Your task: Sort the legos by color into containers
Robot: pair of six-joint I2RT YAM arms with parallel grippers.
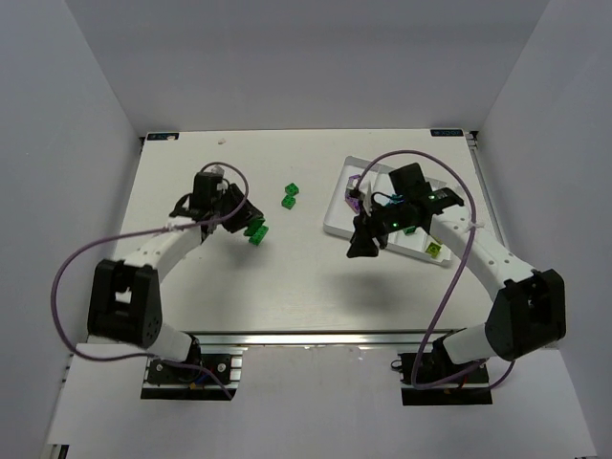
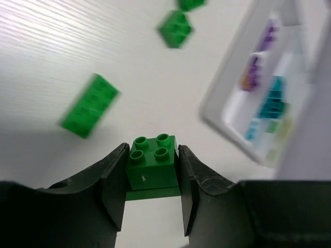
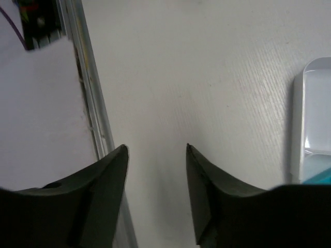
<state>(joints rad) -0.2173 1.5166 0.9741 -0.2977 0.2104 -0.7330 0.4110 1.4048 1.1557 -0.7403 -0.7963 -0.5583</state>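
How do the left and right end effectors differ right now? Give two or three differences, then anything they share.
The left end effector is shut on a green lego; the right end effector is open and holds nothing. The left one sits among loose green legos, apart from the tray; the right one hangs beside the tray's rim. Both have black two-finger jaws.

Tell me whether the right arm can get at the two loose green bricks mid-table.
Probably yes. The right gripper is open and empty beside the tray, with only bare table between it and the two green bricks. The left gripper, holding another brick, stands aside.
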